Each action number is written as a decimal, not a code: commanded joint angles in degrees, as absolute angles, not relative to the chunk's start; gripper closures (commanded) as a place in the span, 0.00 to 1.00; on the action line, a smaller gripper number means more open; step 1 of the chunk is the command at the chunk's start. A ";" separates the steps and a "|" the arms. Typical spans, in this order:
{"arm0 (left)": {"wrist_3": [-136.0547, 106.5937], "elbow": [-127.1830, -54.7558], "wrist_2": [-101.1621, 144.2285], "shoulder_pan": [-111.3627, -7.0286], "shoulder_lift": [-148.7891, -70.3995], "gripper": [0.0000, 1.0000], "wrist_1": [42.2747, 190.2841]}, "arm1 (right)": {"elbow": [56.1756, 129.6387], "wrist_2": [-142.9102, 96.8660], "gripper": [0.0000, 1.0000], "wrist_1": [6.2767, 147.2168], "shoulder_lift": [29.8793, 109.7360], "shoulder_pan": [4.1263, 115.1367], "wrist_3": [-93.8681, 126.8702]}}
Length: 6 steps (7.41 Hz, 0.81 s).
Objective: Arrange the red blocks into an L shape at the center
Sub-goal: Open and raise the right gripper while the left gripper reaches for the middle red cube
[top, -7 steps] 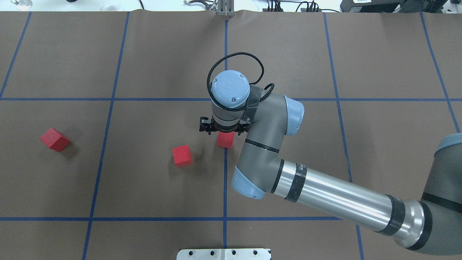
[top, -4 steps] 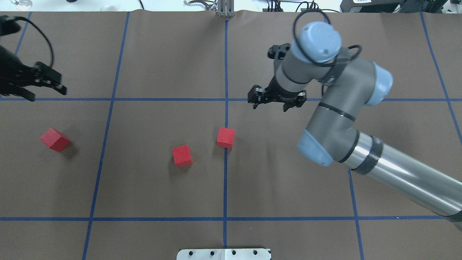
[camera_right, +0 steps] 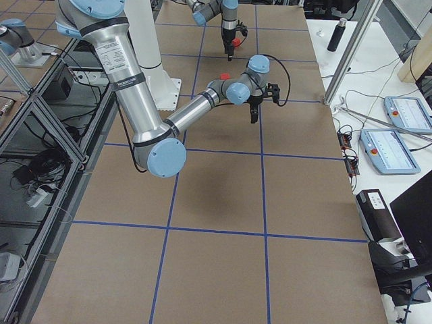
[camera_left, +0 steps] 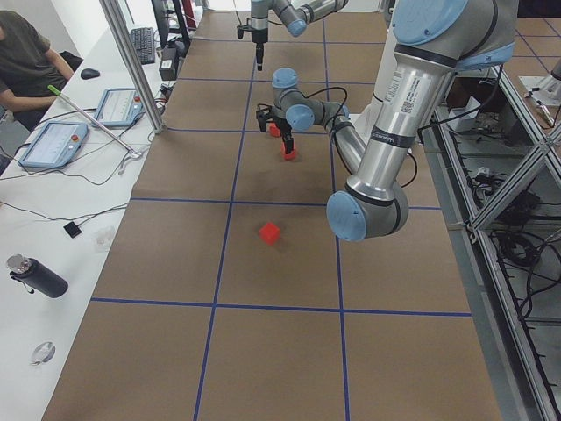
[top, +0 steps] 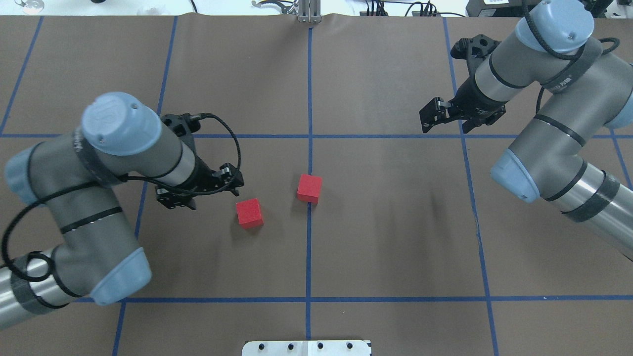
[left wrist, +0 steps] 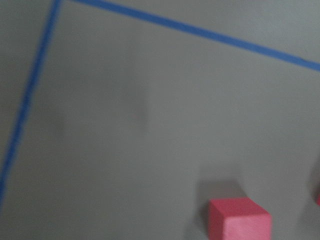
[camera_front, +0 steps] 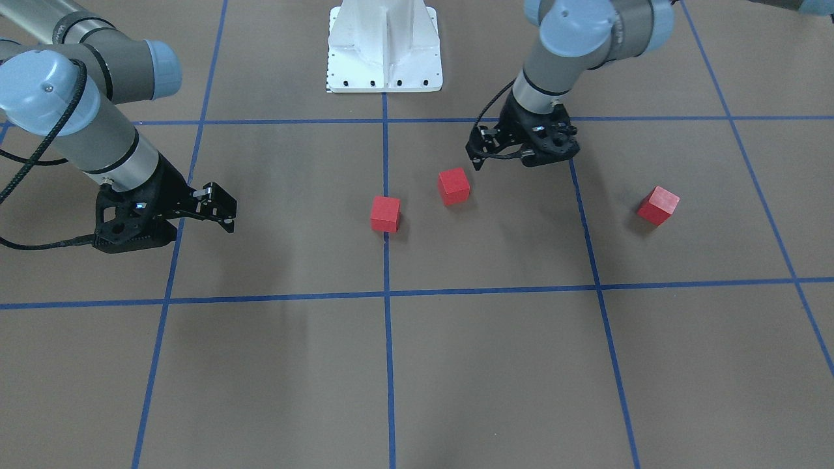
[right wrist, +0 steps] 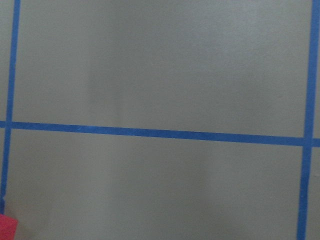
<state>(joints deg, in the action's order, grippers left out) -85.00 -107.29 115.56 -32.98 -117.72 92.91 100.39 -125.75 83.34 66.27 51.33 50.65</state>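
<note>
1. The left gripper (top: 231, 179) hangs well above the table, near the second block (top: 248, 212), fingers spread and holding nothing. The right gripper (top: 432, 116), likewise spread and empty, hangs well off on the robot's right.
2. The centre block (top: 309, 188) sits on the central blue tape line (top: 308, 247). The second block lies near it on the robot's left, not touching. The third block (camera_front: 658, 205) lies well apart, farther left (from overhead the left arm hides it).
3. Likely trouble: a descent off-centre, or with the jaws not squared to the cube's faces, could land a finger on the second block's top or shove it askew.
4. Setting that cube down against the centre block could nudge the latter off the line and leave a crooked or gapped L.
5. The left wrist's black cable (top: 236, 148) loops loosely above the gripper and could, I'd guess, brush a cube on a low pass.
6. Around the scene: the white base plate (camera_front: 384, 45) at the robot's edge and a seated operator (camera_left: 26, 61) at the side desk. Neither stands between gripper and cube.
</note>
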 commanded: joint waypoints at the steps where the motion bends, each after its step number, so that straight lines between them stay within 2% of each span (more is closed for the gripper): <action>1: -89.81 -98.90 114.52 -29.53 -124.97 0.00 92.90 | 100.55 -125.77 0.00 83.32 66.53 51.50 50.36; 6: -89.38 -98.26 110.74 -27.77 -123.32 0.00 92.81 | 99.93 -125.24 0.00 83.23 66.71 51.33 50.27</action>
